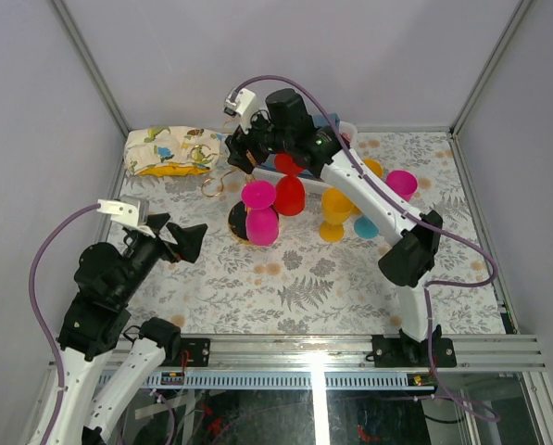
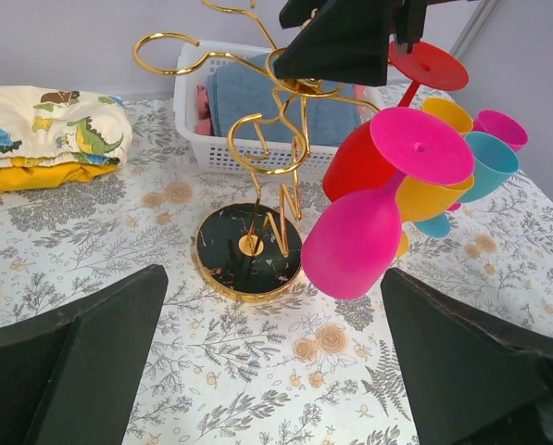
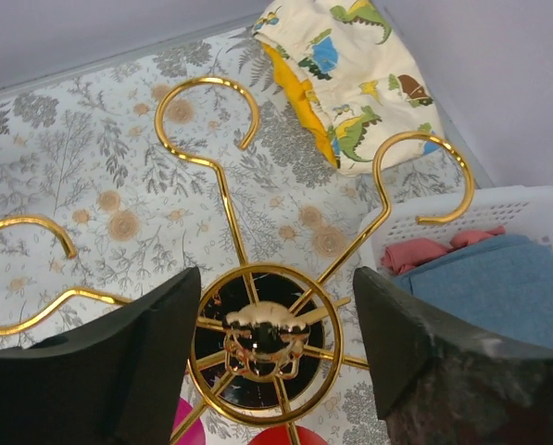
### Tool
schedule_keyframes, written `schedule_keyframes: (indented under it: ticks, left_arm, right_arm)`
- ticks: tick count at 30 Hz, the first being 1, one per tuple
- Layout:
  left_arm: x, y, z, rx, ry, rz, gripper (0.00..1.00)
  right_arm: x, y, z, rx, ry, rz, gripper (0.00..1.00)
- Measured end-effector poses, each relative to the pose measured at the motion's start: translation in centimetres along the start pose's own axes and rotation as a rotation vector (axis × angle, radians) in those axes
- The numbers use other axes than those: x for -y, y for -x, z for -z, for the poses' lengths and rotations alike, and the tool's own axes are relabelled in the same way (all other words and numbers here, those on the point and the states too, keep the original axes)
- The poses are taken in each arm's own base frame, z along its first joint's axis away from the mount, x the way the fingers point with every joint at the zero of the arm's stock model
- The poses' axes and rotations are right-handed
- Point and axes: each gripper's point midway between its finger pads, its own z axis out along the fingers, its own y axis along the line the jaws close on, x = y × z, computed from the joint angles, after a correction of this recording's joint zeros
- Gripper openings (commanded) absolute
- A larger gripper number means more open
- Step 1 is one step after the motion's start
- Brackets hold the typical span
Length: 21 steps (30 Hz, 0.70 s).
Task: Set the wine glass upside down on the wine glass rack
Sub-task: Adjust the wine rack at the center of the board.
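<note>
I'm hovering the right gripper (image 3: pixel 276 297) over the wine glass rack (image 2: pixel 225 255), fingers spread and gripping nothing. The magenta wine glass (image 2: pixel 359 246) and red wine glass (image 2: pixel 355 167) are hanging upside down from its arms. The left gripper (image 2: pixel 274 297) is hovering nearby, fingers wide apart.

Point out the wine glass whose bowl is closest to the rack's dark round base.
The front magenta wine glass, hanging foot-up beside the wine glass rack; the red glass, yellow glass and teal glass sit farther back.
</note>
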Motion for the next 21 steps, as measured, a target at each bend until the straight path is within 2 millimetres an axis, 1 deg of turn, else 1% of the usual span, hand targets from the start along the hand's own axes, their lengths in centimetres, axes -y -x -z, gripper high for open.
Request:
schedule_keyframes:
  ticks: [4, 6, 11, 16, 21]
  left_arm:
    - [0.0, 0.1, 0.2, 0.005, 0.003, 0.000, 1.00]
    - [-0.1, 0.2, 0.4, 0.011, 0.005, 0.000, 1.00]
    - [-0.2, 0.2, 0.6, 0.019, 0.012, -0.001, 1.00]
    - [-0.4, -0.4, 0.4, 0.006, 0.017, 0.001, 1.00]
    - [-0.5, -1.0, 0.3, -0.005, 0.019, 0.004, 1.00]
  right_arm:
    - [0.8, 1.0, 0.8, 0.018, -0.060, -0.028, 0.83]
    - [1.2, 1.7, 1.5, 0.037, -0.099, -0.055, 0.85]
    - [1.7, 2.6, 4.1, 0.091, -0.240, -0.158, 0.85]
    - [1.5, 2.8, 5.9, 0.144, -0.386, -0.297, 0.82]
    - [1.5, 3.1, 6.2, 0.180, -0.496, -0.378, 0.82]
